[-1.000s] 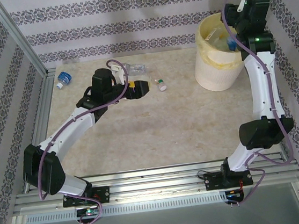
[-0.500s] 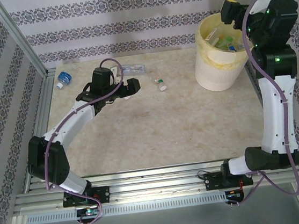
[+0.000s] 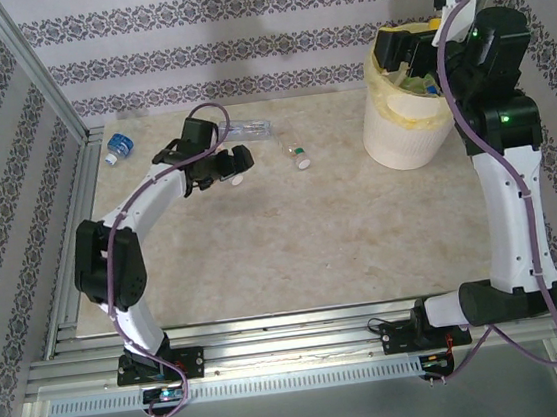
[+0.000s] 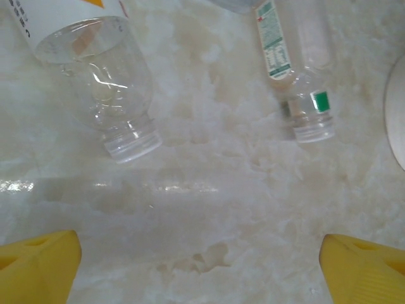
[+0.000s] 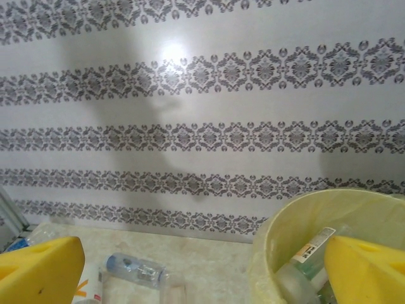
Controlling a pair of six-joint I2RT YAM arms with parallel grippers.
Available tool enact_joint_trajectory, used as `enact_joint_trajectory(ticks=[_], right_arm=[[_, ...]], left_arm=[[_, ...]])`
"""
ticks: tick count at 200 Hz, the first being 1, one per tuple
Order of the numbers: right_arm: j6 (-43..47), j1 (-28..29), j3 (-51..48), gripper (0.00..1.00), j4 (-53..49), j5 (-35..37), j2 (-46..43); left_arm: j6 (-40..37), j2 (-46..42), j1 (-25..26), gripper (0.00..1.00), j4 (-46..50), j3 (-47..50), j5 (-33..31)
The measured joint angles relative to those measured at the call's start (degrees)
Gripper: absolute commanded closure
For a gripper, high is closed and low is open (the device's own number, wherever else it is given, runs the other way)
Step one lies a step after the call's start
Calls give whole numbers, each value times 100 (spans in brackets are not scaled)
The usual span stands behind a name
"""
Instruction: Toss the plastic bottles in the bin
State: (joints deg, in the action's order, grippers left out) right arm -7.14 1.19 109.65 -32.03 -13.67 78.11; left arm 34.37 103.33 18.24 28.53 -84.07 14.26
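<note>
The bin (image 3: 401, 139) stands at the far right corner of the table (image 3: 294, 257) and has several plastic bottles (image 3: 423, 79) lying inside it, their labels and caps showing over the pale rim. The right gripper (image 3: 406, 48) hangs above the bin's opening with its yellow fingers (image 5: 38, 272) spread wide and nothing between them. The left gripper (image 3: 230, 164) is well apart from the bin, low over the table. Its fingertips (image 4: 38, 266) are wide apart too, with only bare tabletop between them. Just ahead of it, on the side toward the bin, lie two loose bottles, neither touching the fingers. One is a clear bottle with a white cap (image 4: 104, 76). The other is a slimmer green-marked bottle (image 4: 304, 95), which lies between this gripper and the bin. Another clear bottle (image 3: 249, 128) lies on its side by the back wall (image 3: 241, 52), farther from the bin than the green-marked one. A blue-labelled bottle (image 3: 118, 144) lies farthest from the bin of all — at the opposite edge of the table, beside the metal frame.
</note>
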Motion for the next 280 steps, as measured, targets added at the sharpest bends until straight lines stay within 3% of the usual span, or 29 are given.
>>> enact_joint_trajectory(ticks=[74,203,280], right_arm=[[162,321,-111,2,-251,-42,-271],[284,546,-520,2,-304,-35,-428],[304,584,-610,2,-315,-33,-575]], left_arm=[[42,966,-42,12,944,-809,-343],[31,2315,-74,18,1351,-1945,-728],[-138,2778,-138,39,1480,-2433,-745]])
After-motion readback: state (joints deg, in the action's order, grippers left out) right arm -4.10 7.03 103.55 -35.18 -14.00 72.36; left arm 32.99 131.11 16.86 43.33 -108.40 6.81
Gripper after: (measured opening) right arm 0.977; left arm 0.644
